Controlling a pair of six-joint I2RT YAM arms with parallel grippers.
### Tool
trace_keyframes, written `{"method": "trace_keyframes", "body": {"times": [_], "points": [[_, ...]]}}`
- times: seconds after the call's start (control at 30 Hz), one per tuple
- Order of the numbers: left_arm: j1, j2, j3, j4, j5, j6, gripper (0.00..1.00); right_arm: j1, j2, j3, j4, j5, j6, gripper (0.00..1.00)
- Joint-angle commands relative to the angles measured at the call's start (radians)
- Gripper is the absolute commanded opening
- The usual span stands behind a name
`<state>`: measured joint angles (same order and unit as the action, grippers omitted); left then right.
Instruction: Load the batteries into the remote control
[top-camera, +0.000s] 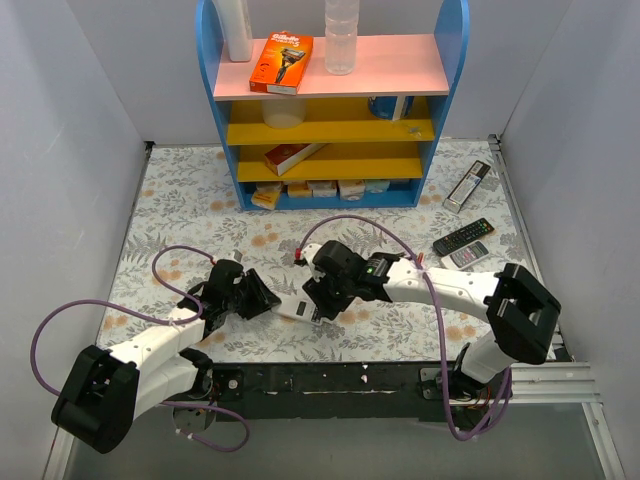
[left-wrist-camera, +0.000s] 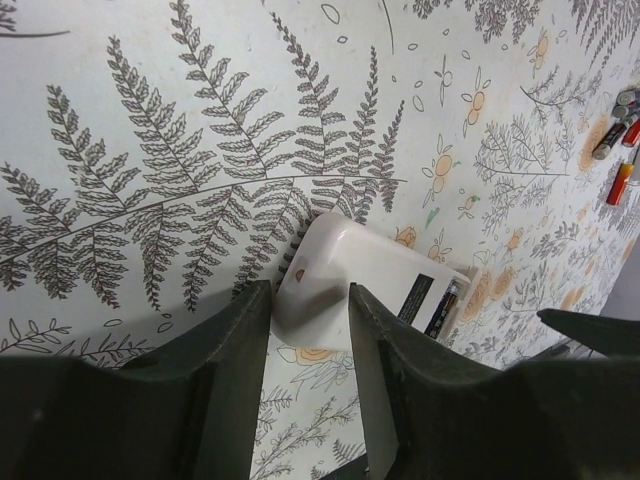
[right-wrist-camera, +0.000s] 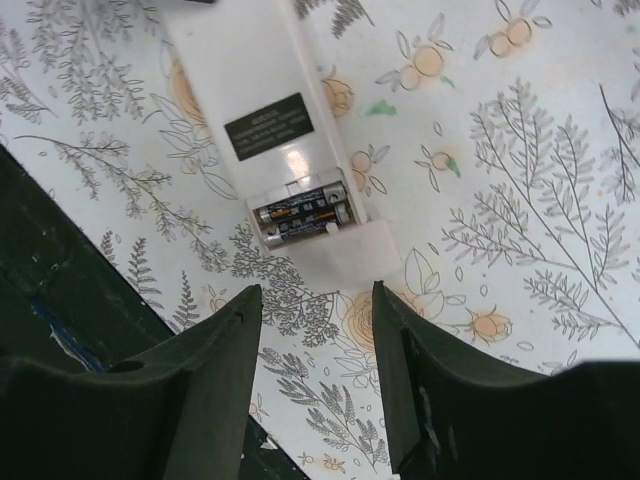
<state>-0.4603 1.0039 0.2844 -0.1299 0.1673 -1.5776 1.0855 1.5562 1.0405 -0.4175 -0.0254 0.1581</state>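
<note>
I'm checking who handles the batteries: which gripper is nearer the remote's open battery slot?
Right. The right gripper hovers open just short of the battery slot, while the left gripper straddles the opposite end of the remote.

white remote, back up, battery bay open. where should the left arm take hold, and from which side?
Grip the rounded end of the remote opposite the battery bay, left fingers across its narrow width on the long edges, coming in end-on. It lies flat, so only the side edges are exposed, and this leaves the bay clear for the right gripper.
</note>
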Motion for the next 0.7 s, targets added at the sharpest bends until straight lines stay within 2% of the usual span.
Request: {"method": "trace_keyframes", "body": {"times": [0.0,0.1,0.3,0.37,0.4,0.5,0.6,0.67], "points": [[-0.008,-0.008,-0.028,-0.025,0.061,0.014,0.38,-0.025,-0.065,-0.054,0.052,0.136,0.162,0.55],[-0.006,-0.008,-0.034,-0.024,0.08,-0.004,0.39,-0.052,-0.113,-0.114,0.091,0.15,0.211,0.55],[-0.026,0.005,-0.042,0.004,0.109,-0.084,0.41,-0.165,-0.238,-0.267,0.172,0.079,0.323,0.57],[-0.067,0.039,-0.025,0.015,0.084,-0.134,0.44,-0.225,-0.307,-0.333,0.224,0.038,0.319,0.57],[-0.08,0.05,-0.018,0.015,0.084,-0.151,0.46,-0.26,-0.318,-0.344,0.23,-0.008,0.316,0.63],[-0.15,0.084,0.022,0.009,0.061,-0.206,0.49,-0.306,-0.326,-0.347,0.2,-0.062,0.301,0.64],[-0.19,0.116,0.048,-0.011,0.017,-0.245,0.53,-0.309,-0.323,-0.352,0.171,-0.068,0.284,0.63],[-0.198,0.124,0.064,-0.033,-0.012,-0.252,0.6,-0.309,-0.324,-0.365,0.175,-0.076,0.284,0.63]]}}
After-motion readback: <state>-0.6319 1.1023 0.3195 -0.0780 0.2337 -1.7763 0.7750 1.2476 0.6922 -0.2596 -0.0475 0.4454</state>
